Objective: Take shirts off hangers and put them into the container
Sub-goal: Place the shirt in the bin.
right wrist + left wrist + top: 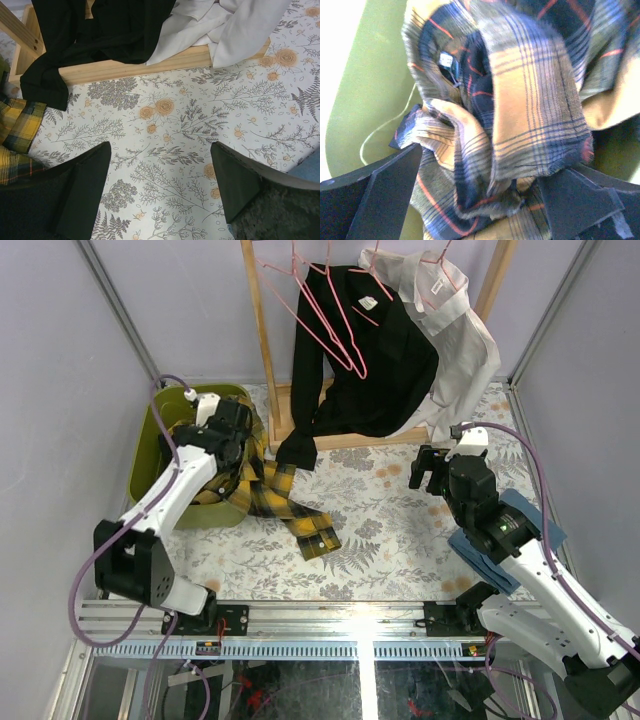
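The yellow-and-black plaid shirt (pixel 285 502) lies half in the olive-green container (pixel 148 445), with a sleeve trailing out onto the table. My left gripper (pixel 235 435) is over the container, open; its fingers stand wide on either side of bunched plaid cloth (pixel 520 110) and do not pinch it. A black shirt (pixel 370 360) and a white shirt (pixel 455 330) hang on pink hangers (pixel 440 265) from the rack. Empty pink hangers (pixel 325 320) hang beside them. My right gripper (pixel 432 470) hovers open over the table (pixel 165 130), with nothing between its fingers, below the black shirt (pixel 100 25) and the white shirt (pixel 225 25).
The wooden rack frame (pixel 262 340) and its base (pixel 150 62) stand at the back middle. A folded blue cloth (pixel 525 525) lies under my right arm. A floral tablecloth (pixel 390 530) covers the table. The container's green wall (pixel 370 100) shows left of the plaid.
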You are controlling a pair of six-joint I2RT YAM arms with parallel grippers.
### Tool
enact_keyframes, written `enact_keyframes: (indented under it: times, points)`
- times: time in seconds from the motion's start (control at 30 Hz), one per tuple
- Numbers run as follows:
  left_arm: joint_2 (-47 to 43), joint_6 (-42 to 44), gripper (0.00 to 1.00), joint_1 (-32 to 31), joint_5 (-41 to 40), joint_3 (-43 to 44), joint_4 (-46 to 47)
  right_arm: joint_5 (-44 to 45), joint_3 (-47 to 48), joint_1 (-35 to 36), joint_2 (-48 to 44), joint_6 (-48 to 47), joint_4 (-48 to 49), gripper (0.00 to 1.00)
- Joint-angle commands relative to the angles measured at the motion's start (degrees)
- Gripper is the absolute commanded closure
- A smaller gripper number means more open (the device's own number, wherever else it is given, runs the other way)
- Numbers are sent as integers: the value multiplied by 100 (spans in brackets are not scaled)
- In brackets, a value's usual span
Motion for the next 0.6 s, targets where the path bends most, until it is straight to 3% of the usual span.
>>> enact_keyframes:
  times: [0.0, 0.2, 0.37, 0.47, 0.57]
  points:
    - [-631, 123, 3, 29, 335, 531, -432, 172, 7, 18, -30, -18, 202, 12]
    - [-1382, 451, 0, 22, 1747, 980, -306, 110, 11, 18, 47, 28, 257, 12]
    - [-2272, 610, 0, 12, 5063, 84, 1074, 83, 4, 18, 83, 71, 264, 12]
    - [-2433, 373, 0, -151, 6407, -432, 1637, 106, -6, 18, 66, 97, 225, 12]
    - [-2218, 513, 0, -822, 6251, -734, 1623, 94, -37, 18, 45, 109, 263, 12]
